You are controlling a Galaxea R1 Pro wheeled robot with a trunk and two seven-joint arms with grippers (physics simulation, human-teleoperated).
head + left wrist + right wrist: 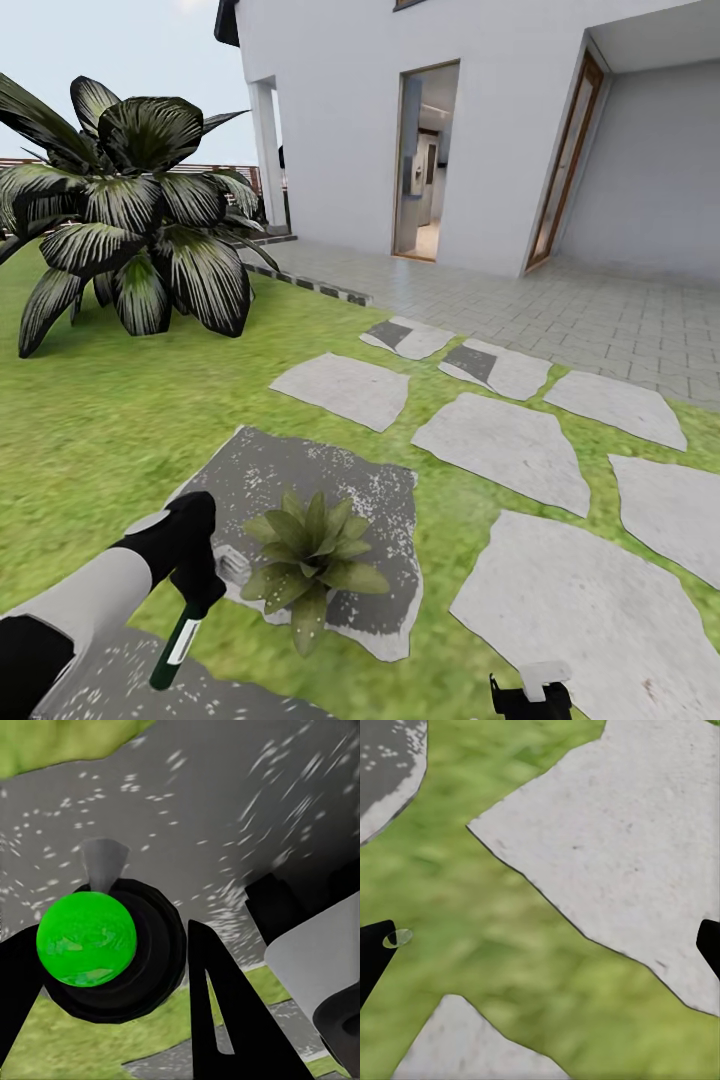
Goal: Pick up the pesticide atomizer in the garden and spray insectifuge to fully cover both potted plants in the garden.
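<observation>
My left gripper [198, 585] is shut on the pesticide atomizer [178, 640], a slim dark green bottle with a white label, held tilted with its base low. Its pale grey spray head [233, 565] points at one potted plant [310, 560], a low green rosette just beside it. The plant stands on a dark, white-speckled stepping stone [290, 470]. In the left wrist view the atomizer [86, 937] is seen end-on between the black fingers [217, 1020]. My right gripper [530, 692] hangs low at the front right, open [540, 945] and empty, over grass and a pale stone. The second potted plant is out of view.
A big dark broad-leaved bush [130, 230] stands on the lawn at the far left. Pale stepping stones [505, 445] lead right toward a paved terrace [560, 310] and the white house with an open doorway [425, 165].
</observation>
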